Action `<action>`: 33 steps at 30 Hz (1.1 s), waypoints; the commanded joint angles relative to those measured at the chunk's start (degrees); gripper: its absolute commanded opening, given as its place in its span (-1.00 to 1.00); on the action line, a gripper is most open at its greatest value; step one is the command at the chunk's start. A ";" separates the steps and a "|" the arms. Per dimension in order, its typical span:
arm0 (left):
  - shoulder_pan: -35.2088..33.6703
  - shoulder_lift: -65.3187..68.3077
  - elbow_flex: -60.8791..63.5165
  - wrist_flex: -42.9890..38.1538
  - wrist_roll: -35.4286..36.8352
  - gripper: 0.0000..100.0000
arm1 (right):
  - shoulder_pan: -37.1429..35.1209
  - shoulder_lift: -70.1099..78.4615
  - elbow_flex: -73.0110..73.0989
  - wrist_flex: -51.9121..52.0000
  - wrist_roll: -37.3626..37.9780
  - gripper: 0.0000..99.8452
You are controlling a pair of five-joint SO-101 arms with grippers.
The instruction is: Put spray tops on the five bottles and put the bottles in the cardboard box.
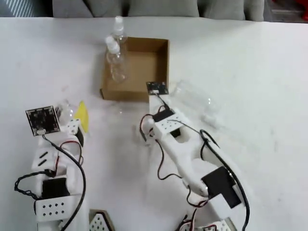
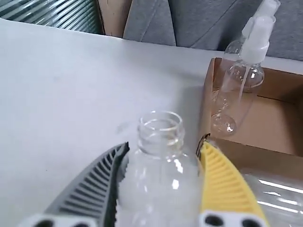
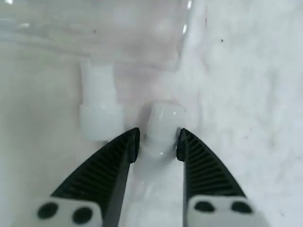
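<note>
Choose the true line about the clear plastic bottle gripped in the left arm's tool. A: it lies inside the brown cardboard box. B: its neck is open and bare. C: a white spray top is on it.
B: the clear plastic bottle held in the left tool shows an open, uncapped neck, outside the box.

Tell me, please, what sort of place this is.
Probably a robot test bench in a lab or office: a white table, a cardboard box, a clear bottle in the left gripper, grey cushions behind.
</note>
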 commanded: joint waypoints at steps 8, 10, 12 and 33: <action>0.13 -1.45 -0.35 -1.58 -0.18 -0.96 | 0.48 0.84 -3.16 1.71 -0.18 -0.72; 0.13 -1.45 -0.35 -1.58 -0.18 -0.96 | 0.48 0.66 -3.34 2.59 -0.18 -0.69; 0.13 -1.45 -0.35 -1.58 -0.18 -0.96 | 0.57 0.66 -5.01 4.79 -0.18 -0.66; 0.22 -1.45 -0.35 -1.58 -0.18 -0.96 | 0.66 5.85 -8.62 6.64 -0.18 -0.80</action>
